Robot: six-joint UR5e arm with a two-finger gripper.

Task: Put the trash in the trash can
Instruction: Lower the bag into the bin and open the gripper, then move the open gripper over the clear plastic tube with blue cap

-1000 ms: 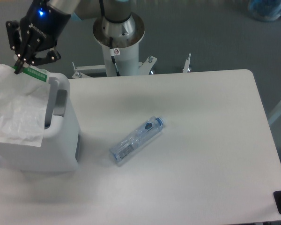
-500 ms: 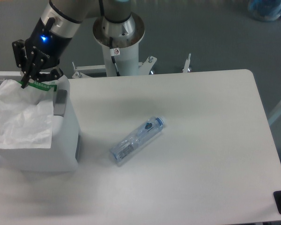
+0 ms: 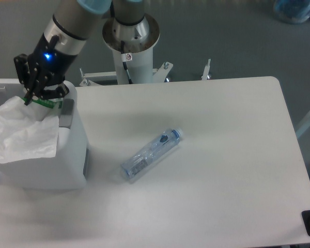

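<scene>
Standing at the worktop's (image 3: 222,129) left edge, the trash can (image 3: 46,165) has the plastic bag (image 3: 23,134) draped over its opening, not yet dropped in. The pincer (image 3: 36,95) is clamped on the bag's green strip; the bottle (image 3: 151,154) lies untouched mid-worktop, well apart to its right

One plastic bag (image 3: 21,132); one bottle (image 3: 151,153); one trash can (image 3: 67,155) (seemingly mostly covered); one gripper (image 3: 31,97).

Trash can (image 3: 67,155) at table's (image 3: 222,155) left edge, bag (image 3: 23,132) draped over it, bottle (image 3: 151,153) lying right, mid-table.
</scene>
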